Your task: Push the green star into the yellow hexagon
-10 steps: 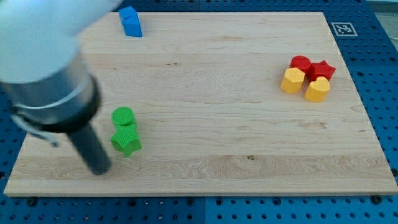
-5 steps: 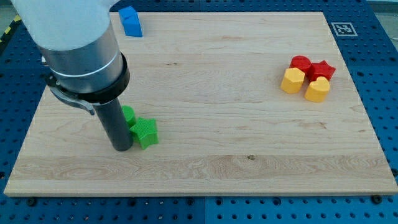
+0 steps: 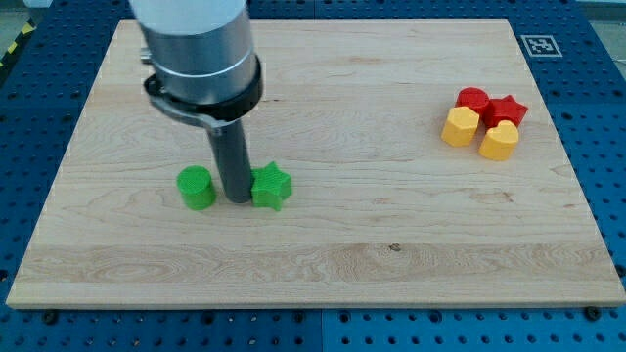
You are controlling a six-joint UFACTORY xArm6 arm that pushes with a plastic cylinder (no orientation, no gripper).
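Right now my tip [image 3: 238, 199] is sitting on the wooden board [image 3: 323, 256] between two green blocks – it is touching the left side of the green star [image 3: 271, 187], and the green cylinder [image 3: 196, 188] is standing just beside it on the left. Being a bare rod, it is gripping nothing; it is only pressing against the star.

The star is lying left of the board's middle, a little toward the near edge. Bare wood is stretching away on its right all the way to the cluster at the far right, so the lane between is lying open. Plenty of board is also showing between the star and the near edge, and between the cylinder and the left edge.

The star is looking about as wide as it is deep, so no long axis is showing; one point seems to be facing the far side, though the rod is hiding part of its left side.

The yellow hexagon [image 3: 460, 127] is resting well apart from the star, near the right edge. It is touching the red cylinder [image 3: 473, 99] behind it and sitting just beside the yellow heart-like block [image 3: 499, 142] – the red star [image 3: 508, 110] is crowding in behind that one.
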